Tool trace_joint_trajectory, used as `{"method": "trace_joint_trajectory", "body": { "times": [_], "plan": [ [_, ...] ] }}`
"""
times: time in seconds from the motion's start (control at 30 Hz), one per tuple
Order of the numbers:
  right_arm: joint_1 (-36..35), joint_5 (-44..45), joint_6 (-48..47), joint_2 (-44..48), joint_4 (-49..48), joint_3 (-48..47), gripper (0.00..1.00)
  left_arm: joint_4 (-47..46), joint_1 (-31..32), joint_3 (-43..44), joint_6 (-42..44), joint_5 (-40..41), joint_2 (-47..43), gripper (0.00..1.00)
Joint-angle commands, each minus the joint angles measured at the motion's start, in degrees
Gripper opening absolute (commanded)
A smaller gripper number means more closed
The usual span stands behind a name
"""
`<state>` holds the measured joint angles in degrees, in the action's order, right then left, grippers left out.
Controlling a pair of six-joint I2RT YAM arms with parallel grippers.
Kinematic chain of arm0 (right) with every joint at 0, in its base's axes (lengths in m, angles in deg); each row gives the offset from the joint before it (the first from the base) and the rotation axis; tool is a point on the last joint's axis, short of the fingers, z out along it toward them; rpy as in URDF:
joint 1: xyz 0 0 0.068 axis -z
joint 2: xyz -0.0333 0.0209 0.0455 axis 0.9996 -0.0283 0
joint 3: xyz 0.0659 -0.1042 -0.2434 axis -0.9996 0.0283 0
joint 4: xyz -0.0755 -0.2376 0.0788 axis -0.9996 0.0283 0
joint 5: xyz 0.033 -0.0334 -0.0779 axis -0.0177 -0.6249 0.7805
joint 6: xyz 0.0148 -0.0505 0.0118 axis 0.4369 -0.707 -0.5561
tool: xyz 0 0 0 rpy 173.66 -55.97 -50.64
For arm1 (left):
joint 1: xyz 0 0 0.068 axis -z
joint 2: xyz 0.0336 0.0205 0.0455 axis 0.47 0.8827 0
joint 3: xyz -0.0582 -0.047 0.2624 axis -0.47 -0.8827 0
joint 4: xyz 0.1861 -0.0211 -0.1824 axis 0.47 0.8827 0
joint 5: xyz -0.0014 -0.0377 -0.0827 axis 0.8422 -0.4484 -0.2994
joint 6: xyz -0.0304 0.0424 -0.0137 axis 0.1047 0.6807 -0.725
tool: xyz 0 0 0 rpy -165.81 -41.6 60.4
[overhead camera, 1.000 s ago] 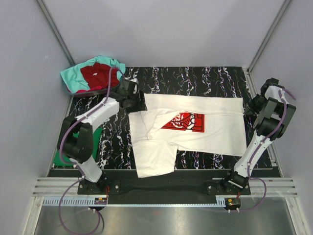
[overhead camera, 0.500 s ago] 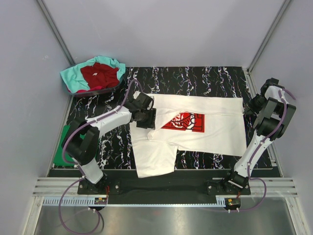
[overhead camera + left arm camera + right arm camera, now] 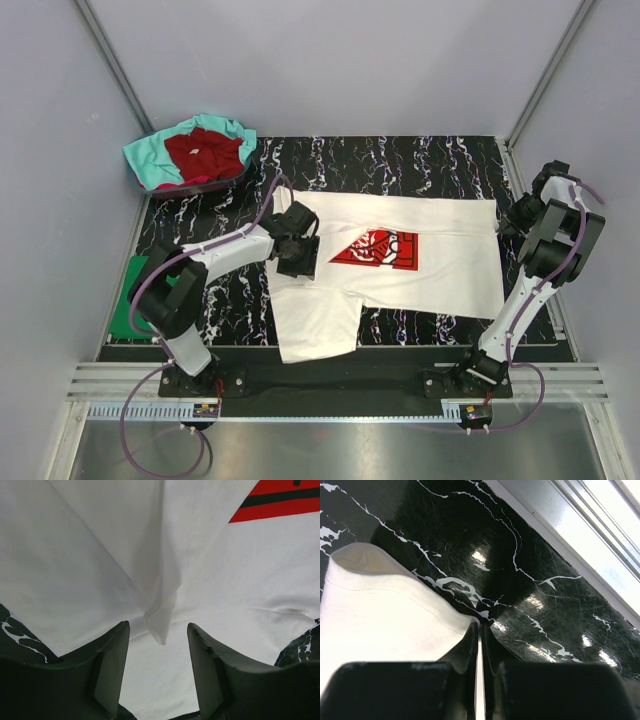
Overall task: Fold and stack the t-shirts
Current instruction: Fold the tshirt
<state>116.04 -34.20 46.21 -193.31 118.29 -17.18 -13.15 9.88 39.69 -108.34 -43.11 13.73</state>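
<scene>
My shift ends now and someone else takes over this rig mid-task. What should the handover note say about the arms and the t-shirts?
Left gripper: open, low over a folded flap of the white t-shirt, holding nothing.
Right gripper: shut on that shirt's right edge.
Dark red t-shirt lies on the teal t-shirt, heaped at the far left corner. The green t-shirt lies at the table's left edge.
Done: one side of the white shirt is partly folded in.
Left: finish this fold, fold the others, stack all.
</scene>
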Motion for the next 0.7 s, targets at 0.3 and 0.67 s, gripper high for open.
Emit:
{"method": "trace_joint_trajectory", "body": {
  "times": [0.3, 0.67],
  "plan": [
    [0.6, -0.4, 0.2, 1.9, -1.4, 0.6, 0.00, -0.7, 0.3, 1.5, 0.0, -0.6, 3.2, 0.31],
    [0.6, 0.3, 1.2, 3.8, -0.2, -1.4, 0.00, 6.3, -0.6, 24.0, 10.8, 20.9, 3.0, 0.00]
  ]
}}
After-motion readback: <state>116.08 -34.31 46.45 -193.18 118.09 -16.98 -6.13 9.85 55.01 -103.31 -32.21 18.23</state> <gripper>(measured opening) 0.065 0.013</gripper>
